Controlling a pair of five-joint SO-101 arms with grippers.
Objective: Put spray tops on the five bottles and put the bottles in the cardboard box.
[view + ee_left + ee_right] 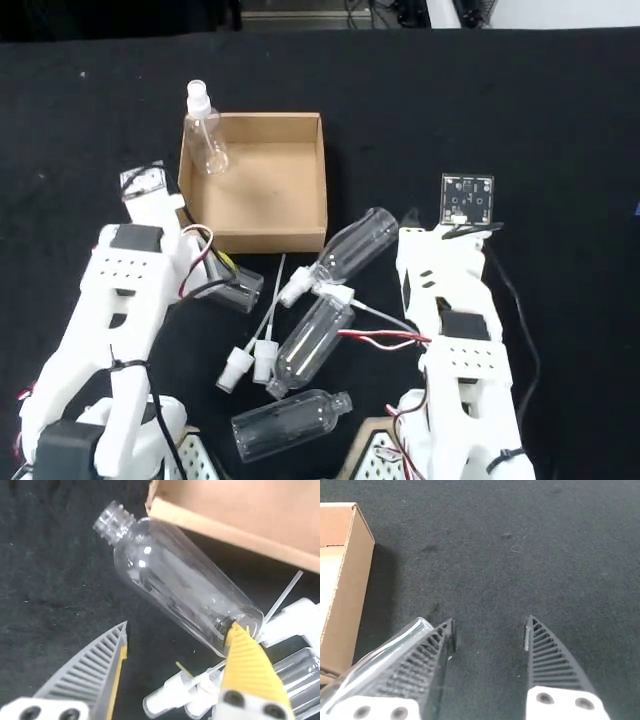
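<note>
Plastic is everywhere on the black cloth. The bottles are clear and empty, and they look feather-light, thin-walled and slick, likely to roll or squirt away under a clumsy pinch. One capped bottle [205, 135] stands inside the cardboard box [265, 195], tucked into the corner at ten o'clock.

Just outside the box's near wall, at about seven o'clock from it, an open-necked bottle [185, 587] lies on its side. The left gripper [180, 626] hangs over it with claws spread wide and nothing pinched, one yellow-edged finger [245, 665] by the bottle's base. I'd take that one across the middle of the barrel and squeeze gently, since the wall will probably dent. That leaves the threaded neck free for a top.

Two loose spray tops [250, 362] lie at six o'clock from the box. Their thin dip tubes look bendy, so the stout white head seems the place to grip.

The right gripper [489, 622] sits at four o'clock of the box, claws apart and empty, with a lying bottle [352, 243] just beside one finger. A middle bottle [310, 340] and a bare-necked bottle [290, 420] lie nearer the arms' bases.
</note>
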